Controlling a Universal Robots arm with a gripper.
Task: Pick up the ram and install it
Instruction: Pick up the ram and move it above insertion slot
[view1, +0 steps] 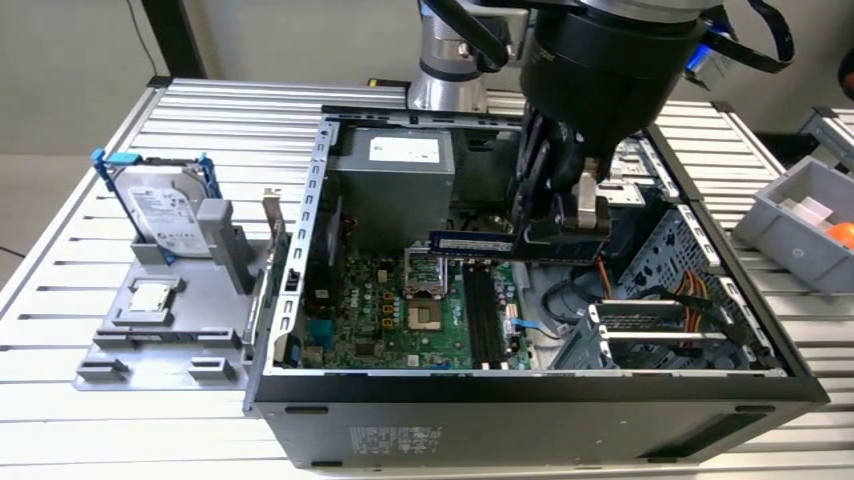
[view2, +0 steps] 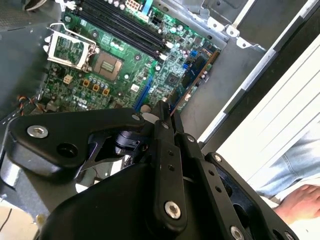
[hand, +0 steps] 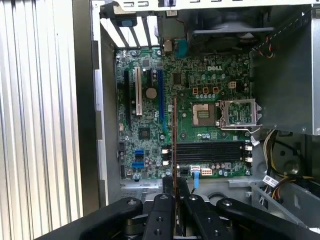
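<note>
My gripper (view1: 567, 238) is shut on the ram (view1: 470, 243), a narrow blue-green stick held level over the open computer case (view1: 534, 400). The stick hangs above the green motherboard (view1: 387, 320), over the far end of the black memory slots (view1: 483, 318). In both wrist views the ram shows edge-on as a thin brown line (hand: 174, 130) (view2: 197, 80) running out from between the black fingers (hand: 164, 197) (view2: 161, 117). The memory slots (hand: 210, 151) (view2: 117, 27) lie below it, and the stick stands crosswise to them.
Left of the case, a grey fixture (view1: 200, 345) carries a silver hard drive in a blue frame (view1: 167, 205) and a small square processor chip (view1: 151, 298). Inside the case are a power supply (view1: 394, 185), an open CPU socket (hand: 239, 112) and a drive cage (view1: 667, 320). A grey bin (view1: 787, 225) stands at the exterior view's right. A person's hand (view2: 300, 200) is beside the table.
</note>
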